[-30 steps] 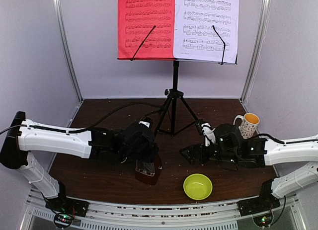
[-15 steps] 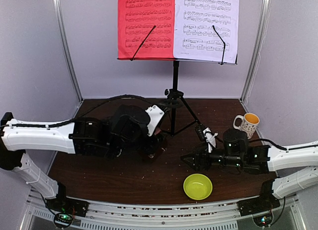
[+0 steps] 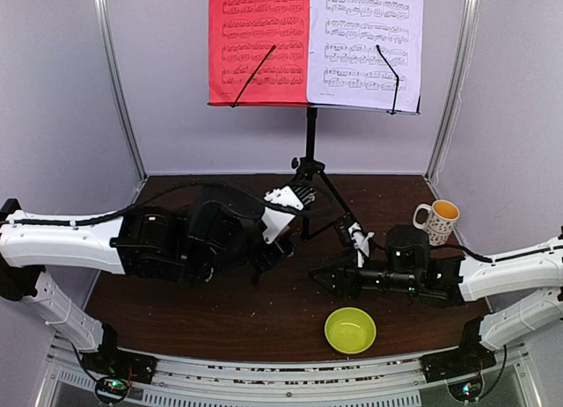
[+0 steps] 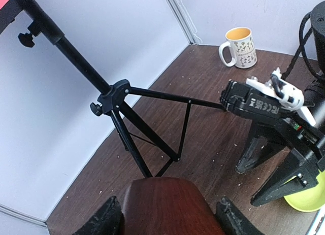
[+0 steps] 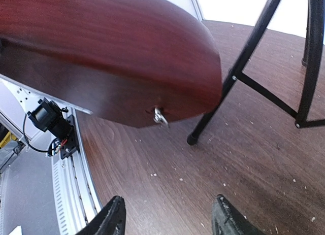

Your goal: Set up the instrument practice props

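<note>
The left tool (image 4: 166,220) is gripping the brown metronome (image 4: 162,199) between its fingers, holding it near the tripod legs of the music stand (image 3: 310,143). The right tool (image 5: 168,217) is hanging open, gripping nothing, beside the metronome and low over the desk (image 3: 220,319). The red sheet (image 3: 259,42) and white sheet (image 3: 365,38) are resting side by side on the stand.

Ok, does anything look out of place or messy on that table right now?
The metronome isn't standing; the left gripper holds it, seemingly lifted off the table. Pale specks litter the wood. The red sheet and white sheet sit straight on the music stand; nothing looks spilled.
</note>
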### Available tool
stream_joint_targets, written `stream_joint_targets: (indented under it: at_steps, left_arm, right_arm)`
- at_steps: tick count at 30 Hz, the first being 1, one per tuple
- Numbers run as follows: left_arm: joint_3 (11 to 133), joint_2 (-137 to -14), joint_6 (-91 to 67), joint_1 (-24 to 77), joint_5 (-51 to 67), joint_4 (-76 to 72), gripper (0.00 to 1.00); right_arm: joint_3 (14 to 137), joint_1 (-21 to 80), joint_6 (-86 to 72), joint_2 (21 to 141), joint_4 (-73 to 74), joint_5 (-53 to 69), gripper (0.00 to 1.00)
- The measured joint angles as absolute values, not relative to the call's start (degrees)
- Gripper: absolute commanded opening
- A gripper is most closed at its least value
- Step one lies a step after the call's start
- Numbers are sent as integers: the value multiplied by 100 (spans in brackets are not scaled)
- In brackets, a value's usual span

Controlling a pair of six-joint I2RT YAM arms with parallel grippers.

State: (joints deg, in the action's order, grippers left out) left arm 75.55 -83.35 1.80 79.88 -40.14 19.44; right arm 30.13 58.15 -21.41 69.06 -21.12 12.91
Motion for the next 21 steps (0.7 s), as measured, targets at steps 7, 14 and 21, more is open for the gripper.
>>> stream_joint_targets:
  at_steps: [7, 14, 21]
  left_arm:
    - [7555, -8335, 73, 7988, -4010, 1890, 0]
    - [7555, -8291, -86, 7988, -3997, 1719, 0]
    - [7555, -8197, -141, 7988, -3972, 1627, 0]
  right_arm:
    - [3065, 5815, -2460, 7210, -2775, 1400, 51]
    - [3205, 5815, -2650, 7494, -3129, 1500, 49]
    - [3256, 5815, -2757, 7531, -3273, 1498, 48]
